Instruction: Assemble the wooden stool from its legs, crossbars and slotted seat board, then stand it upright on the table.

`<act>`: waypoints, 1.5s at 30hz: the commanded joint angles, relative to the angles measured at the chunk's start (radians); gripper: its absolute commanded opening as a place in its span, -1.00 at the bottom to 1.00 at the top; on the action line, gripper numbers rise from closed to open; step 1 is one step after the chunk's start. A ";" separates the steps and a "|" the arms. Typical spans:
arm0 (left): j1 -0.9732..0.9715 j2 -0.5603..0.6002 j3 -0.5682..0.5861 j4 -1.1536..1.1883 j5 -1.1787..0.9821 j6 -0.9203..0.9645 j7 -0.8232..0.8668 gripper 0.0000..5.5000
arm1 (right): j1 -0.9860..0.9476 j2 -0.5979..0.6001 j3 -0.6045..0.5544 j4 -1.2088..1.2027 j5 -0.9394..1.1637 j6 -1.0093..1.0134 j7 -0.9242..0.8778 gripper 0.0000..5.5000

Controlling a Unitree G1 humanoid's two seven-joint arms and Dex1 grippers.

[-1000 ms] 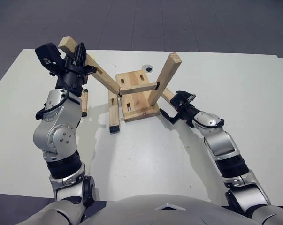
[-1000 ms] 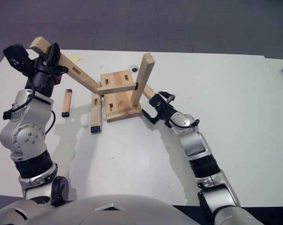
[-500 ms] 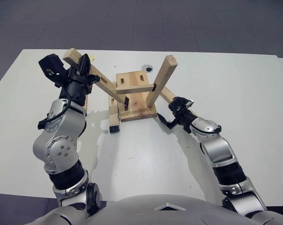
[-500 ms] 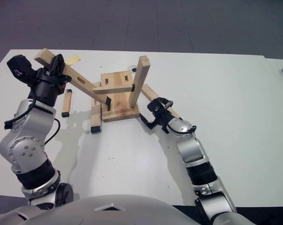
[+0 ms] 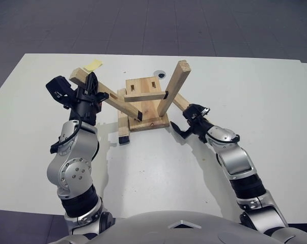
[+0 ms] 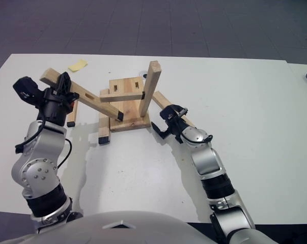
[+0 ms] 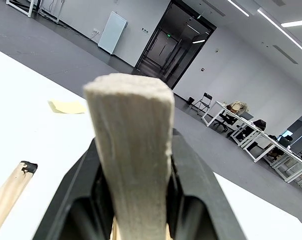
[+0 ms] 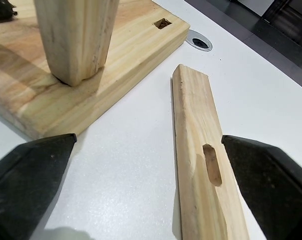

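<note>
Right of centre, my wide-open right gripper (image 8: 148, 142) straddles a loose leg (image 8: 198, 125), likely stiff and light, so I'd pinch mid-length; left gripper (image 5: 87, 92) clamps a raised leg (image 5: 115, 100).

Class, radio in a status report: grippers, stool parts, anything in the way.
Left gripper shut on slanted leg, foot at seat board. Right gripper open astride loose leg on table. Upright leg close beside.

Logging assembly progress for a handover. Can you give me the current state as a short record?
Seat board: flat on table, standing leg planted on it
Crossbar: joined to standing leg, other end free
Left claw: shut on held leg's raised end
Right claw: open, straddling loose leg on table
Spare leg: flat on table beside seat board
Stool: unfinished
</note>
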 commanded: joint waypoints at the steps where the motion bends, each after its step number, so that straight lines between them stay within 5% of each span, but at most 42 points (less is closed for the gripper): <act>1: 0.002 0.015 0.012 0.000 0.013 0.025 0.021 -0.62 | 0.016 0.001 -0.019 -0.004 0.005 -0.001 -0.015 0.96; 23: 0.049 -0.029 -0.097 0.022 0.210 0.035 0.096 -0.62 | -0.017 0.020 -0.032 0.016 -0.004 -0.020 -0.061 0.96; 36: 0.126 0.032 -0.259 -0.029 0.330 0.118 0.043 -0.62 | -0.113 0.023 -0.319 -0.267 0.152 -0.092 -0.124 0.96; 45: 0.166 0.059 -0.302 0.099 0.389 0.069 -0.047 -0.62 | -0.320 0.094 -0.321 -0.361 0.232 -0.016 -0.196 0.96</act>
